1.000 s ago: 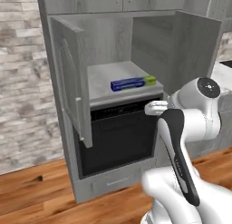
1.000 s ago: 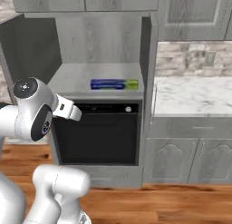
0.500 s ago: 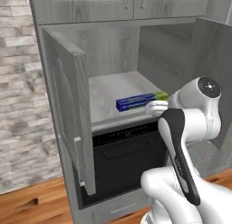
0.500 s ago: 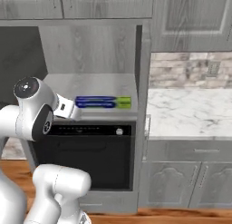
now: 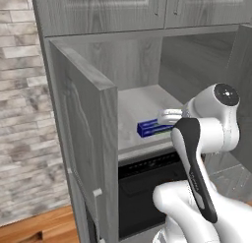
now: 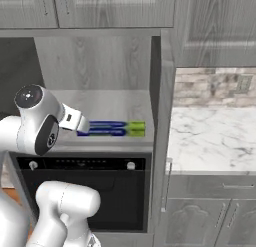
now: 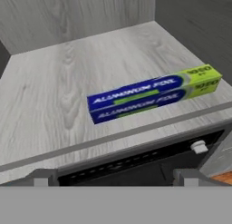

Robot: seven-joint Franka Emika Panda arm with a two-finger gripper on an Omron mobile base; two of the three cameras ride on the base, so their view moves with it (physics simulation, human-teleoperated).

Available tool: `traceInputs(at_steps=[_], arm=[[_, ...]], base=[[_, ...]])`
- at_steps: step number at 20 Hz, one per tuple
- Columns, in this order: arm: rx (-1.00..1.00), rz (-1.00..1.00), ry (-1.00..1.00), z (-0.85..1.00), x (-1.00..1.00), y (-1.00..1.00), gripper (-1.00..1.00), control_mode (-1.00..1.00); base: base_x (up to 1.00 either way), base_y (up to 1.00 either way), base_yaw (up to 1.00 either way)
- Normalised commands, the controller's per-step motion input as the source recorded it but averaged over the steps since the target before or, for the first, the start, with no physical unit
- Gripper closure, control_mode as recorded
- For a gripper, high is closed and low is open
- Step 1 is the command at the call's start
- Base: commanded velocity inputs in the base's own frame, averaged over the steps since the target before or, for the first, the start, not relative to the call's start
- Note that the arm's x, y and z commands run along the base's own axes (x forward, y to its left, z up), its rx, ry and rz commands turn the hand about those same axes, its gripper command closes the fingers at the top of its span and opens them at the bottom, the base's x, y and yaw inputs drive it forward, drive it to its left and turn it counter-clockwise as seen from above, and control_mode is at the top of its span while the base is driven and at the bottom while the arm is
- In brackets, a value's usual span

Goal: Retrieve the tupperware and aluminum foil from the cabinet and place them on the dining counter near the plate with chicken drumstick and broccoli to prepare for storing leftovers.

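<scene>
The aluminum foil (image 7: 154, 92), a long blue box with white lettering and a green end, lies flat on the grey wooden shelf (image 7: 54, 100) of the open cabinet, close to the shelf's front edge. It also shows past my hand as a blue box (image 5: 151, 128) and as a blue-and-green box (image 6: 116, 128). My gripper (image 7: 115, 175) is open, its two fingertips spread wide and nothing between them. It hovers in front of the shelf edge, short of the foil and not touching it. The tupperware, the plate and the dining counter are out of view.
The cabinet's left door (image 5: 83, 153) swings out wide toward me. A black built-in oven (image 6: 85, 191) sits right under the shelf. The cabinet's right side wall (image 6: 160, 116) borders a white marble counter (image 6: 215, 141) with a stone backsplash.
The whole picture has shifted: the base has driven closer to the cabinet, which now looms larger. The foil lies where it was, and the gripper stays open.
</scene>
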Motion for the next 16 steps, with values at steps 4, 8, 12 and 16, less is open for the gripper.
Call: traceInputs(at_steps=[4, 8, 12, 16], arm=[[0.00, 0.00, 0.00, 0.00, 0.00, 0.00, -1.00, 1.00], [0.00, -0.07, 0.00, -0.29, 0.14, 0.00, -1.00, -1.00], [0.00, -0.14, 0.04, -0.22, 0.22, -0.03, -1.00, -1.00], [0.00, -0.20, 0.06, -0.07, 0.41, -0.04, -1.00, -1.00]], base=[[0.26, -0.04, 0.00], [0.00, 0.00, 0.00], [0.00, 0.00, 0.00], [0.00, 0.00, 0.00]])
